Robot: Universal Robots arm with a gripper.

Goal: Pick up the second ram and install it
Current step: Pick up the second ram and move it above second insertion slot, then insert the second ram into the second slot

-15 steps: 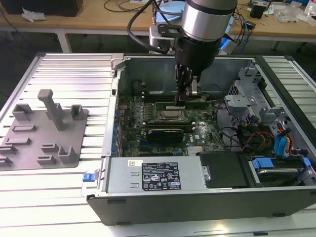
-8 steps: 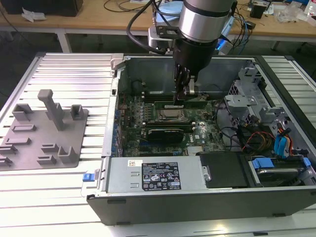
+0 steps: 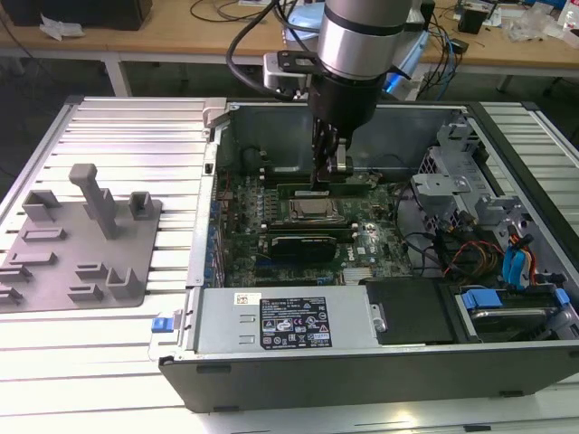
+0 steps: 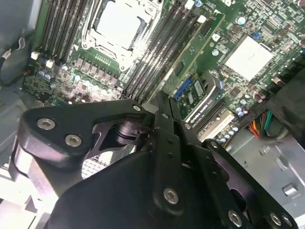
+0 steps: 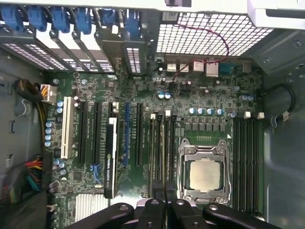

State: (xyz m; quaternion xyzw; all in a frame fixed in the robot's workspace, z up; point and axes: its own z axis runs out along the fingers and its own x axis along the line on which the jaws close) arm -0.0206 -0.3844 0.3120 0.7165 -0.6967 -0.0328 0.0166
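Inside the open computer case point(image 3: 362, 380), between the CPU socket point(image 3: 310, 210) and the black expansion card, the gripper held the second ram point(image 3: 348, 187). It was a long, narrow green stick, upright on its edge above the bank of memory slots.

- Second ram, wrist views: it ran lengthwise along the black slots point(image 4: 198, 50) and was seen edge-on between the fingertips point(image 5: 163, 152). It was not seated.
- Gripper point(image 3: 327, 172): black, pointing straight down from the arm. Its two fingers were closed narrowly on the stick's upper edge in both wrist views point(image 4: 162, 102) point(image 5: 164, 193).
- CPU socket: metal frame with a bare silver chip, just beside the slot bank point(image 4: 119, 24) point(image 5: 205, 174).
- Black expansion card point(image 3: 303, 244): it lay on the near side of the socket, apart from the stick.
- Motherboard point(image 3: 366, 253): green, crowded with capacitors and connectors.
- Labels: a black label point(image 3: 294, 330) and a small white label point(image 3: 247, 298) sat on the grey metal cover at the case's near edge. Both carried print and symbols too fine to make out.
- Blue clips point(image 3: 516, 267): these sat in the drive bay toward the exterior view's right.
- Grey tray point(image 3: 54, 271): it lay outside the case toward the exterior view's left and had moulded posts and holders.
- Surface: a slatted aluminium table point(image 3: 136, 136) bore the case and the tray.
- Room: a wooden bench point(image 3: 181, 45) with cables and loose items stood behind.
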